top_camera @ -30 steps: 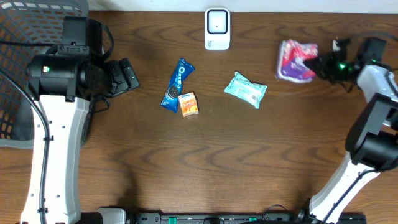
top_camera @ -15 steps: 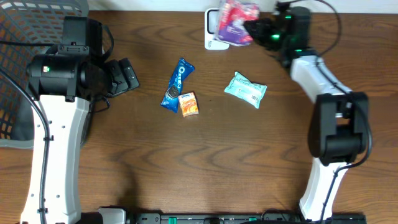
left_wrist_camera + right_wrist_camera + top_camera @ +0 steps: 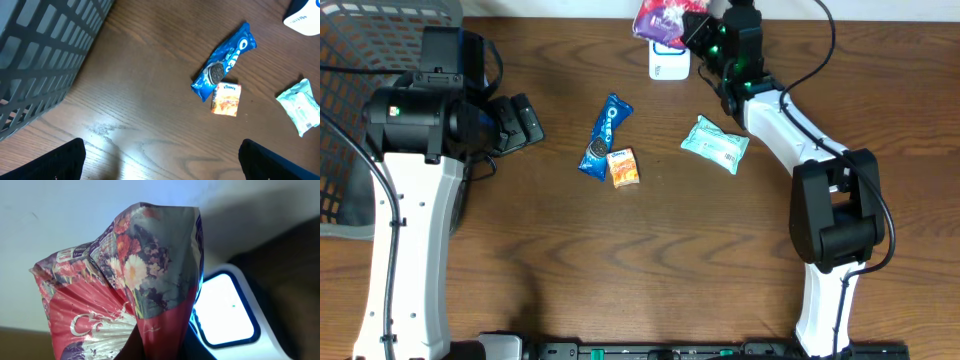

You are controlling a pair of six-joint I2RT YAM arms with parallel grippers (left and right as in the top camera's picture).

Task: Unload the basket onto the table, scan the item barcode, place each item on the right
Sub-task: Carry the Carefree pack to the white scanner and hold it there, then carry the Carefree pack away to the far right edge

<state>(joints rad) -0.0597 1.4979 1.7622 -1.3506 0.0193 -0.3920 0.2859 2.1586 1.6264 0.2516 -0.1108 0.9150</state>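
Note:
My right gripper (image 3: 700, 30) is shut on a pink and purple floral packet (image 3: 663, 18) and holds it at the table's back edge, just above and left of the white scanner (image 3: 670, 62). In the right wrist view the crinkled packet (image 3: 125, 280) fills the middle, pinched between the dark fingers at the bottom of my right gripper (image 3: 160, 352). The scanner's bright window (image 3: 225, 310) shows beside the packet on the right. No barcode shows on the packet's visible face. My left gripper (image 3: 525, 122) hangs open and empty at the left, its fingertips (image 3: 50, 160) wide apart over bare wood.
A blue Oreo packet (image 3: 605, 135), a small orange packet (image 3: 624, 167) and a teal wipes packet (image 3: 715, 143) lie mid-table in front of the scanner. A dark mesh basket (image 3: 360, 60) stands at the far left, beside the left arm.
My right arm has swung the floral packet from the table's right side leftward to the scanner at back centre. The left arm has not moved.

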